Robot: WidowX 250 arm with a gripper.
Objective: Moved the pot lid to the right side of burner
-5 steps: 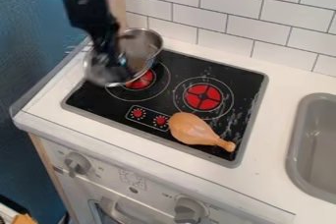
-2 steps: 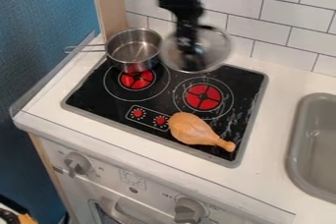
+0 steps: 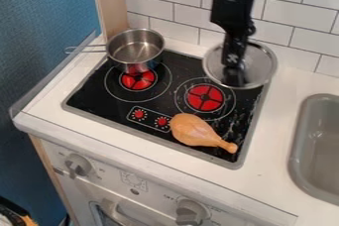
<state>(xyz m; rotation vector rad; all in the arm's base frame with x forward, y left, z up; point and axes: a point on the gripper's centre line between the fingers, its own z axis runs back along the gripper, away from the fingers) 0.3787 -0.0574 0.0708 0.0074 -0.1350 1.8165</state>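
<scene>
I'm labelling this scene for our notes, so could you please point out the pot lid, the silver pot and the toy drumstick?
Pot lid (image 3: pixel 257 66): camera view, on its see-through part.
Silver pot (image 3: pixel 136 51): camera view, on its inside bottom.
Toy drumstick (image 3: pixel 195 130): camera view, on its thick end.

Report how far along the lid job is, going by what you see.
Done, by the look of it: the round silver metal pot stands uncovered. In hand: the black gripper holds the round clear lid with a metal rim near the black stovetop's back right corner. Left, probably: setting the lid down right of the red-centred right burner and letting go.
</scene>
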